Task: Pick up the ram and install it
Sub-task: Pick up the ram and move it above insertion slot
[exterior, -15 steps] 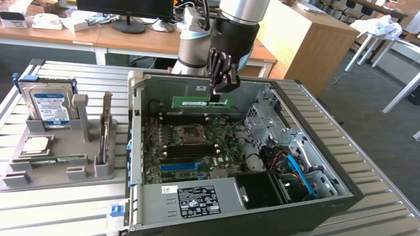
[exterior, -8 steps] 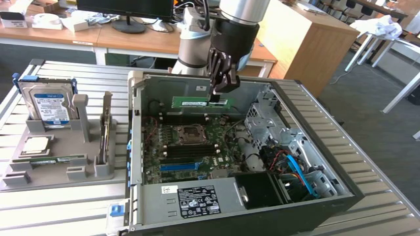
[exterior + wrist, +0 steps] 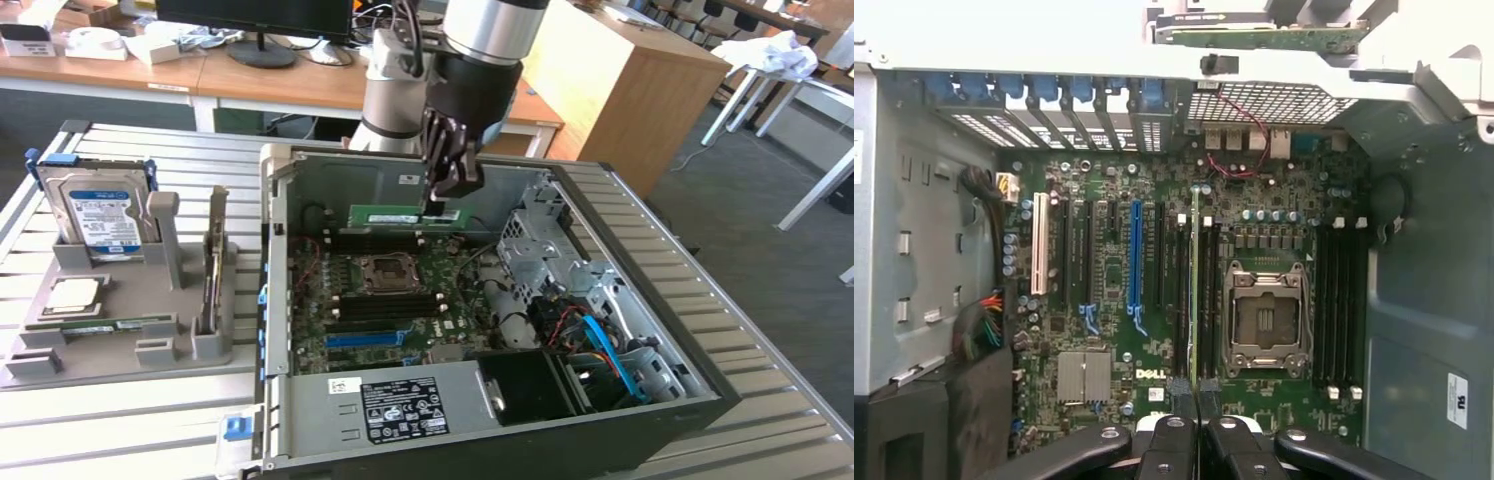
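Observation:
My gripper (image 3: 443,200) is shut on the ram (image 3: 398,215), a long green stick held level between its middle and one end. It hangs inside the open computer case (image 3: 694,350), above the back part of the motherboard (image 3: 387,300), apart from the board. In the wrist view the ram (image 3: 1195,290) shows edge-on as a thin green line running out from between my black fingers (image 3: 1172,440). There it lies over the black memory slots (image 3: 1180,290) beside the processor socket (image 3: 1266,320). My gripper (image 3: 1197,425) holds it between its middle and the near end.
On the exterior view's left a grey holder (image 3: 134,340) carries a hard drive (image 3: 91,215), a silvery processor chip (image 3: 74,293), another green stick (image 3: 100,323) and an upright card (image 3: 214,270). A blue slot (image 3: 1135,250) and a white slot (image 3: 1040,250) lie on the board. A drive cage (image 3: 534,250) and cables (image 3: 601,340) crowd the case's right.

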`<state>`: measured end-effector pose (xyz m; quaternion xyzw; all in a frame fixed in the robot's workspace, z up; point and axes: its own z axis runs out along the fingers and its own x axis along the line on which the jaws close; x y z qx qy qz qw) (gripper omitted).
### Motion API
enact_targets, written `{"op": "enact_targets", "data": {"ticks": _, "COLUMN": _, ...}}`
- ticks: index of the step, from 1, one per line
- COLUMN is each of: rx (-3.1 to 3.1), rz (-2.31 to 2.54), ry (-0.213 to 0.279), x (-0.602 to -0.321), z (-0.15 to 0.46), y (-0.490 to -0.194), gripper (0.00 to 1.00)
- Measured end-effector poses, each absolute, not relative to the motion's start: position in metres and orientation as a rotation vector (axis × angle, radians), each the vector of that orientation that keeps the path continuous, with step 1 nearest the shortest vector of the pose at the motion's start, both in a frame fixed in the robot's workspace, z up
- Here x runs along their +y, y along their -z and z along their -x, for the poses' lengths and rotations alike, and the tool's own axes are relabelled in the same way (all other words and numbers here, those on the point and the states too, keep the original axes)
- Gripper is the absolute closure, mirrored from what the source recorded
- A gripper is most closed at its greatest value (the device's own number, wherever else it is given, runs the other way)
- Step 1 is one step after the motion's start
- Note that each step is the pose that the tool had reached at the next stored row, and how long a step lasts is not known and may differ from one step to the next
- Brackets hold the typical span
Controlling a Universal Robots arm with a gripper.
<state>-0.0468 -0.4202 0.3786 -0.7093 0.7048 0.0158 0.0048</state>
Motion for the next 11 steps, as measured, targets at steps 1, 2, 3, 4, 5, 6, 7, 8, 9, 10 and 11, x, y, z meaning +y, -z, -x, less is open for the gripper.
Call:
{"op": "enact_targets", "data": {"ticks": 1, "rx": 2.207, "rz": 2.221, "ry": -0.05, "x": -0.42, "z": 0.047, "y": -0.377, "gripper": 0.88}}
{"op": "enact_targets", "data": {"ticks": 2, "rx": 2.207, "rz": 2.221, "ry": -0.049, "x": -0.42, "z": 0.047, "y": -0.376, "gripper": 0.88}}
{"op": "enact_targets", "data": {"ticks": 3, "rx": 2.207, "rz": 2.221, "ry": -0.049, "x": -0.42, "z": 0.047, "y": -0.374, "gripper": 0.88}}
{"op": "enact_targets", "data": {"ticks": 4, "rx": 2.207, "rz": 2.221, "ry": -0.05, "x": -0.42, "z": 0.047, "y": -0.373, "gripper": 0.88}}
{"op": "enact_targets", "data": {"ticks": 5, "rx": 2.207, "rz": 2.221, "ry": -0.05, "x": -0.42, "z": 0.047, "y": -0.371, "gripper": 0.88}}
{"op": "enact_targets", "data": {"ticks": 6, "rx": 2.207, "rz": 2.221, "ry": -0.05, "x": -0.42, "z": 0.047, "y": -0.37, "gripper": 0.88}}
{"op": "enact_targets", "data": {"ticks": 7, "rx": 2.207, "rz": 2.221, "ry": -0.05, "x": -0.42, "z": 0.047, "y": -0.369, "gripper": 0.88}}
{"op": "enact_targets", "data": {"ticks": 8, "rx": 2.208, "rz": 2.221, "ry": -0.05, "x": -0.42, "z": 0.047, "y": -0.367, "gripper": 0.88}}
{"op": "enact_targets", "data": {"ticks": 9, "rx": 2.208, "rz": 2.221, "ry": -0.05, "x": -0.42, "z": 0.047, "y": -0.366, "gripper": 0.88}}
{"op": "enact_targets", "data": {"ticks": 10, "rx": 2.208, "rz": 2.221, "ry": -0.05, "x": -0.42, "z": 0.047, "y": -0.365, "gripper": 0.88}}
{"op": "enact_targets", "data": {"ticks": 11, "rx": 2.207, "rz": 2.221, "ry": -0.05, "x": -0.42, "z": 0.047, "y": -0.364, "gripper": 0.88}}
